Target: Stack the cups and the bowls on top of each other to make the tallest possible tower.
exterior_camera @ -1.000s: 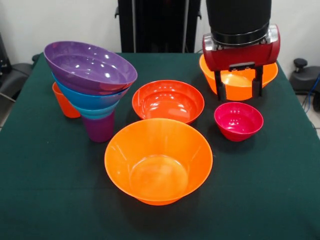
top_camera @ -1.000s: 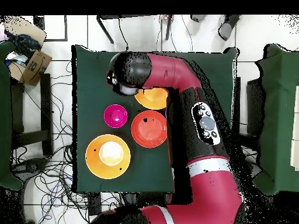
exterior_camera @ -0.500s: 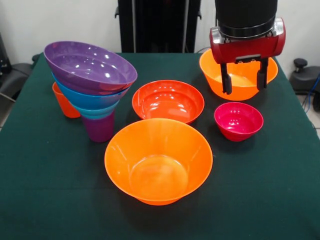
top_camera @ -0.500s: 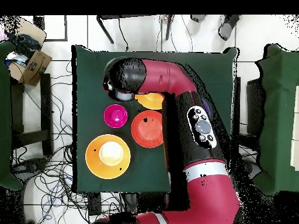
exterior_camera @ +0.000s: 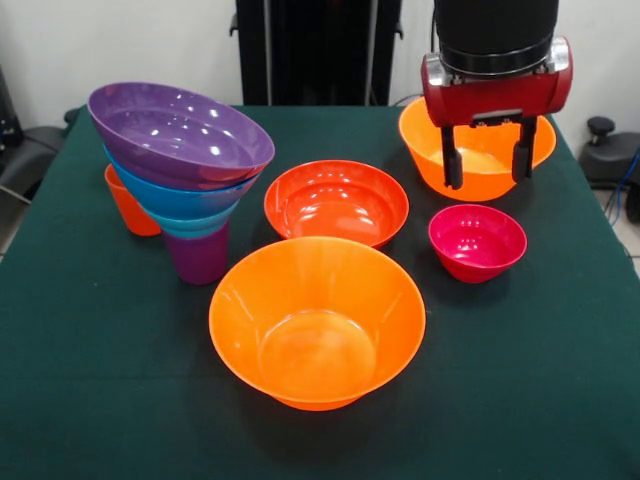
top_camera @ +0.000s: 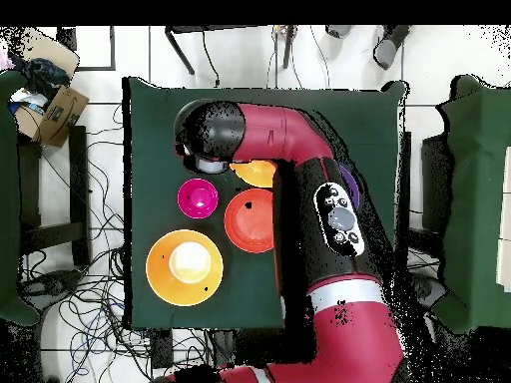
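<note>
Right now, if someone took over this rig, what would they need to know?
Gripper: open, empty, hanging in front of the far orange bowl.
Tower: purple cup at the bottom, then teal, blue and purple bowls, leaning.
Not stacked: near large orange bowl, red-orange bowl, magenta bowl, and the orange cup behind the tower.
Left: add the loose bowls and cup, probably wide bowls first; watch the lean.
</note>
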`<action>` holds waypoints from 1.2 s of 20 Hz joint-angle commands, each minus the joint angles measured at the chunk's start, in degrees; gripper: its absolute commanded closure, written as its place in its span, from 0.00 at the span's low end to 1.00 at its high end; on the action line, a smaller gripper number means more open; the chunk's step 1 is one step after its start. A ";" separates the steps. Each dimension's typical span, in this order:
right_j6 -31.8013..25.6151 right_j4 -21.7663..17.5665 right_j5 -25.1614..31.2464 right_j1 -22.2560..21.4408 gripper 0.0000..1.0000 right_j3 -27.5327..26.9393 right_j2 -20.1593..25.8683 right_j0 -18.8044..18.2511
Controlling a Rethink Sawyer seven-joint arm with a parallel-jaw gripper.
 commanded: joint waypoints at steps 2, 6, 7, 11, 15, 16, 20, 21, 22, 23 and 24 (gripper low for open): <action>10.74 -4.20 -4.47 1.66 0.00 0.71 -6.17 3.90; 11.67 -5.71 -5.21 1.64 0.00 -0.34 -9.43 5.83; 11.42 -5.67 -5.41 1.72 0.00 -0.26 -9.90 5.89; 10.75 -5.80 -7.00 2.14 0.00 0.66 -11.72 6.23; 8.70 -5.49 -7.20 1.87 0.00 1.80 -12.39 5.62; 8.43 -5.57 -7.29 1.73 0.00 1.96 -12.67 5.58; 7.41 -5.52 -7.77 1.07 0.00 3.36 -13.84 5.39; 7.29 -5.55 -8.18 0.91 0.00 3.87 -14.18 5.33; 7.16 -5.57 -8.58 0.76 0.00 4.39 -14.52 5.27; 7.13 -5.72 -8.99 0.80 0.00 4.60 -14.91 5.25; 7.09 -5.86 -9.39 0.84 0.00 4.82 -15.30 5.24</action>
